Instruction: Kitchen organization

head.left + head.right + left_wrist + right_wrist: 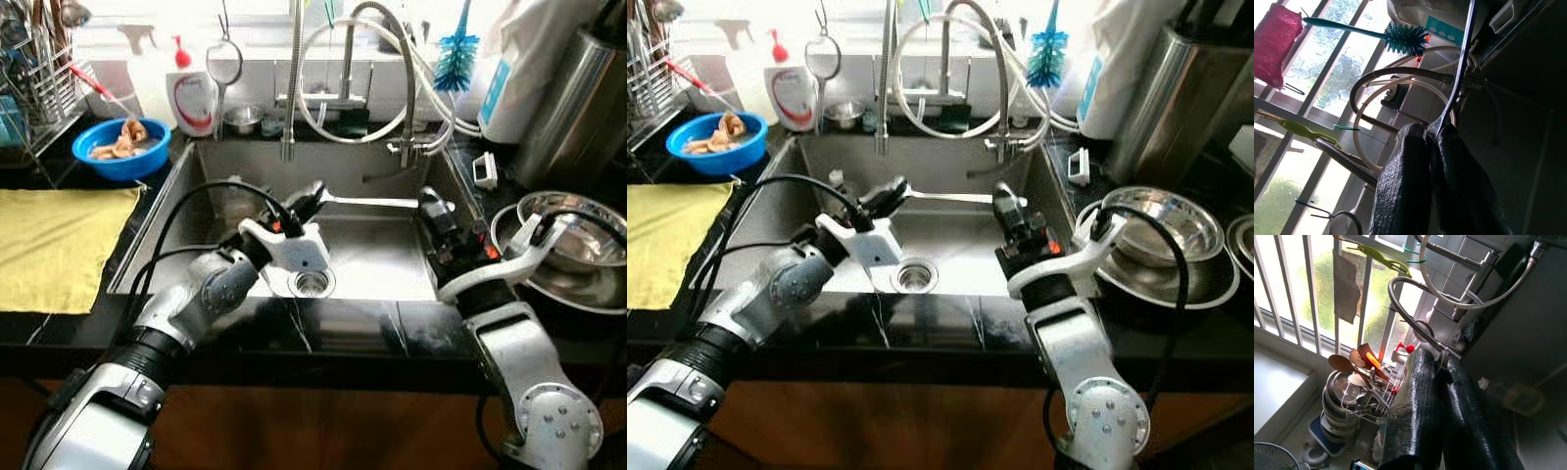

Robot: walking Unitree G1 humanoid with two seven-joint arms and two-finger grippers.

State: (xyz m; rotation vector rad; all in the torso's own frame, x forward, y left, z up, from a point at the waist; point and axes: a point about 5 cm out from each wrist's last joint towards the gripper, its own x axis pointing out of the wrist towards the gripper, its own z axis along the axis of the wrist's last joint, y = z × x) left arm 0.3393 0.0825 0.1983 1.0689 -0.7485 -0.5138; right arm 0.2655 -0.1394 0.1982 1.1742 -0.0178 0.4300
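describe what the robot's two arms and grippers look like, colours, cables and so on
Both arms are silver-grey metal with rounded joints, black ribbed cuffs and white wrist brackets. Looping black cables run along each forearm. The left gripper and right gripper each have two long black fingers with a textured surface; small orange-red marks sit near the wrists.

A blue bowl (122,147) at upper left, a yellow cloth (57,245) below it, a teal bottle brush (456,59) at top right, silver sink (382,259) amid black counter (343,333).
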